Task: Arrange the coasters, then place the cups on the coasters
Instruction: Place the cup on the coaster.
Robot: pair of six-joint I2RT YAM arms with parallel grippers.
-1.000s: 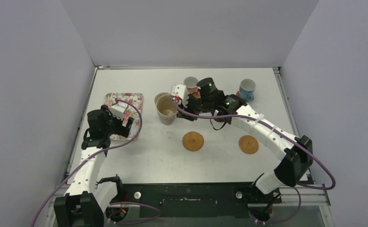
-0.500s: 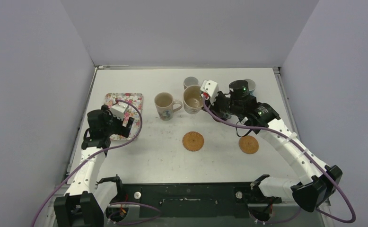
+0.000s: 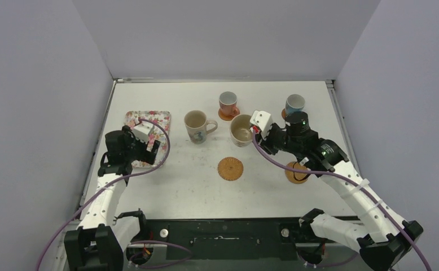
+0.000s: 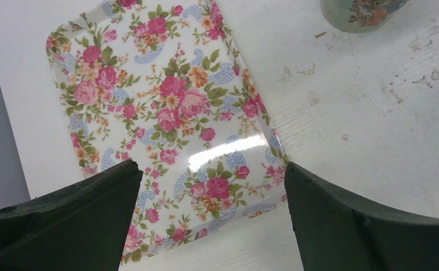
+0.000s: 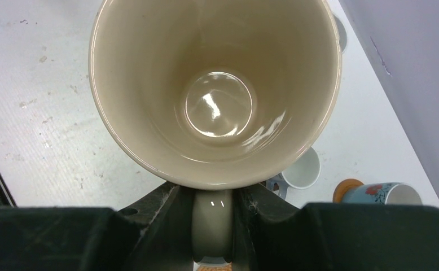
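A: Tray (image 4: 166, 113), left side?
B: White ground, pink roses, green leaves, pale blue paisley.
A: Mugs?
B: Centre mug (image 5: 214, 84): plain glossy cream inside. Left mug (image 3: 196, 125): cream, bluish motif. Far mug (image 3: 227, 103): salmon-pink. Far-right mug (image 3: 294, 104): light blue, red flowers.
A: Near coaster (image 3: 230, 168)?
B: Orange-tan, woven texture.

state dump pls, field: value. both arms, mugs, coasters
left gripper: open, empty, over floral tray
right gripper: fingers shut on the handle of cream mug
second cream mug: stands free, no coaster under it
pink cup: on orange coaster
blue cup: far right; on a coaster
woven coaster: centre, no cup on it
second woven coaster: near right, partly covered, no cup on it
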